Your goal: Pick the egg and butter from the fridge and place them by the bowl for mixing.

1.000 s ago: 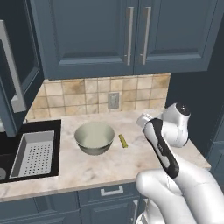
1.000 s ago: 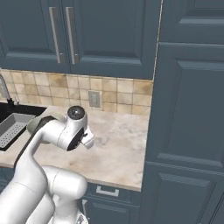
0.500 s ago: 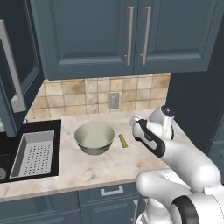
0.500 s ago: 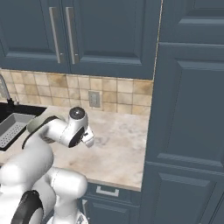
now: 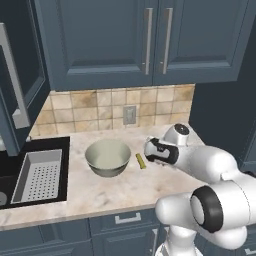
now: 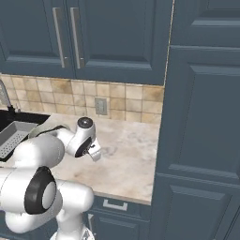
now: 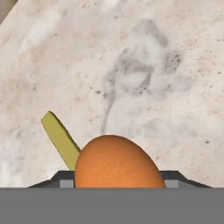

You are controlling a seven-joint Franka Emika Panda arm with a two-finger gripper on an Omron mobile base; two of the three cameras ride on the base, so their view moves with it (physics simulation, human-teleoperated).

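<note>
Gripping egg (image 7: 118, 161) over bare counter (image 7: 144, 78)

We can read no text, label, brand, number or sign anywhere here: nothing legible is printed on any surface we see.

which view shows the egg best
The hand view: the egg sits large and close at the bottom, orange-brown, in the claw, with the butter on the counter beyond it. In both base views the arm blocks the egg, so they add nothing about it.
</note>
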